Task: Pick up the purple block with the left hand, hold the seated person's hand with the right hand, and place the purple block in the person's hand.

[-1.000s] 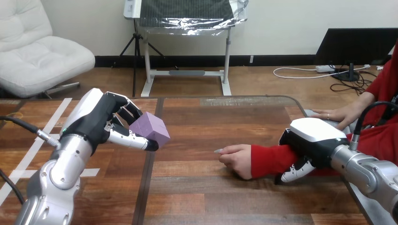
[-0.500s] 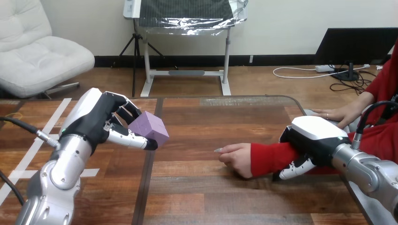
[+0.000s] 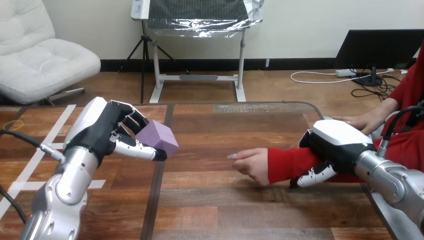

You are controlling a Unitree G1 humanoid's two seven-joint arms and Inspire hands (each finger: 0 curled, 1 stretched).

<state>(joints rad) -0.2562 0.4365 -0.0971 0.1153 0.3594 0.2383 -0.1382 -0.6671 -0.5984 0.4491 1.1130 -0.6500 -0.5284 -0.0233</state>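
purple block [image 3: 156, 140], held in left hand [image 3: 100, 132]

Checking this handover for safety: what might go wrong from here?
The purple block sits pinched in the left hand, well apart from the person's hand; it may slip during the crossing. That hand is curled, palm not facing up, so the block might roll onto the table. The right hand grips the red-sleeved forearm, which may slide.
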